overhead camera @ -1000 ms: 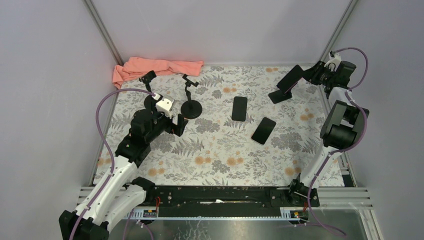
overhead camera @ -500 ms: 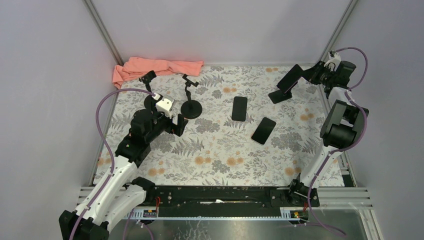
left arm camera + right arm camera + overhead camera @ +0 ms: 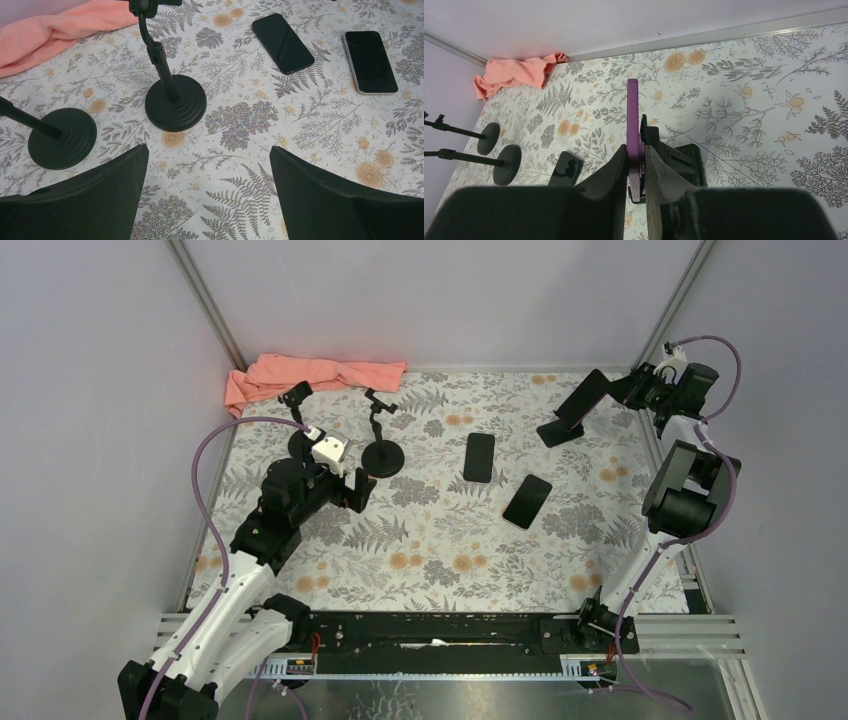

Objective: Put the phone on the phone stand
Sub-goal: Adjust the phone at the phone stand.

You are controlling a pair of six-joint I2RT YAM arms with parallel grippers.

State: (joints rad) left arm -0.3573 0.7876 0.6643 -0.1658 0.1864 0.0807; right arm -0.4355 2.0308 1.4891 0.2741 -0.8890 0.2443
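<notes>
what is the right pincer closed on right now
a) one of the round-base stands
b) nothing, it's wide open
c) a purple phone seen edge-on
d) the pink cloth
c: in the right wrist view the right pincer has a finger pressed on each face of the purple phone, whose thin edge points at the camera.

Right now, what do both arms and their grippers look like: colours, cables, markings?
Both the left arm and right arm have white links with black joint housings, and a purple cable loops along each. The left gripper and right gripper have broad, matte black, wedge-shaped fingers. A white block sits on the left wrist. No markings are legible.
</notes>
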